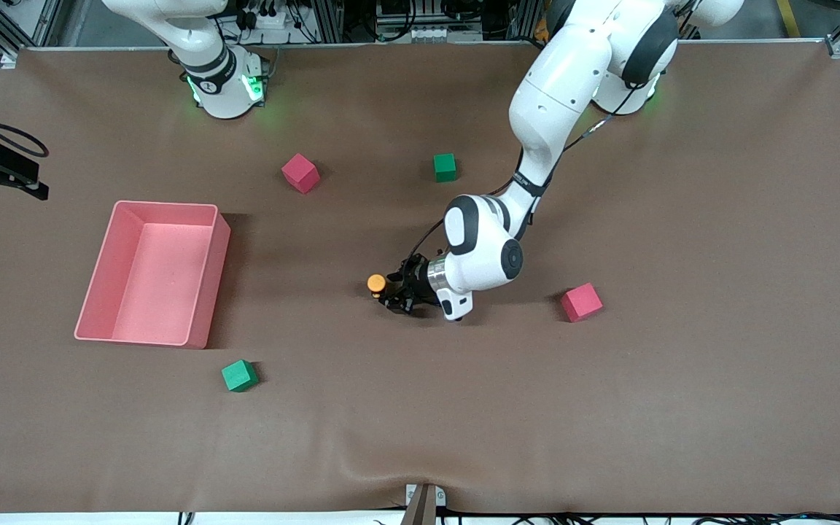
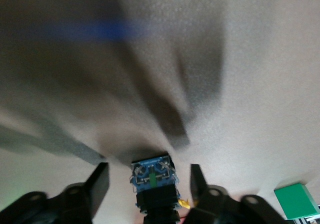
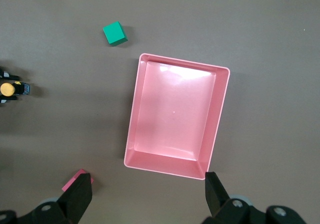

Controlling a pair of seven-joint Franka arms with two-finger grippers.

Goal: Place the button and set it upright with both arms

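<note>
Nearest the front camera is a green foam cube (image 1: 239, 375). Farther up, mid-table, the small orange-capped push-button on a black blocky body (image 1: 376, 284) sits between the left gripper (image 1: 393, 292)'s parted fingers, apparently unclamped. It looks light, rigid, tippable; grip the black body's flat sides. The right gripper (image 3: 148, 193) hangs wide open, empty, over the pink plastic tray (image 1: 208, 281), waiting.

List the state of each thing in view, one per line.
Button: on the table, between the left pincer's fingers, not gripped.
Left pincer: open, low at the button.
Right pincer: open, above the tray.
Tray: empty, upright.
</note>
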